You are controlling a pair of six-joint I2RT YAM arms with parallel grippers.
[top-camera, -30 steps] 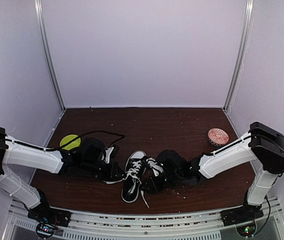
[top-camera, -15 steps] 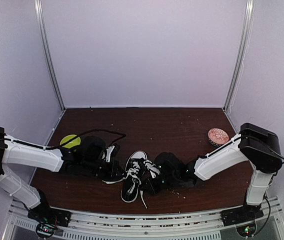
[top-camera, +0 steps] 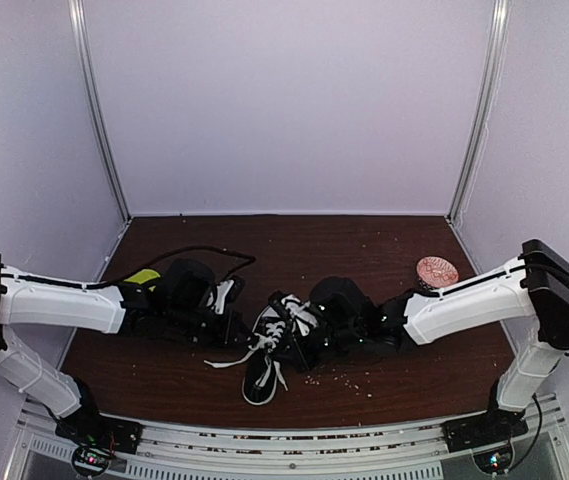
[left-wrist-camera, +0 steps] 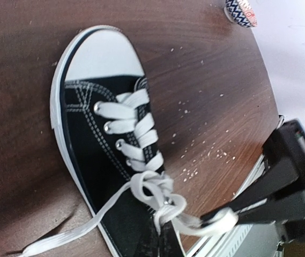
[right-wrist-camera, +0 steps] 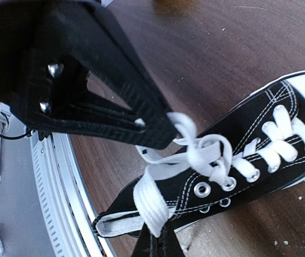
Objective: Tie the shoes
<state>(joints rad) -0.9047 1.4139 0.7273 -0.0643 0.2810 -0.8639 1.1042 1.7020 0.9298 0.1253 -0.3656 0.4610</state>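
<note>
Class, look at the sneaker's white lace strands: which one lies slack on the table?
The strand trailing left of the sneaker: it rests flat on the table, while another is pinched between black fingers.

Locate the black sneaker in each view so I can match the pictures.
Top external: the sneaker sits low centre, toe pointing away from the camera.
Left wrist: the sneaker fills the left half, toe at the top.
Right wrist: the sneaker lies lower right, toe at the right edge.
Shared landmark: the white toe cap, with the white laces running back from it.
</note>
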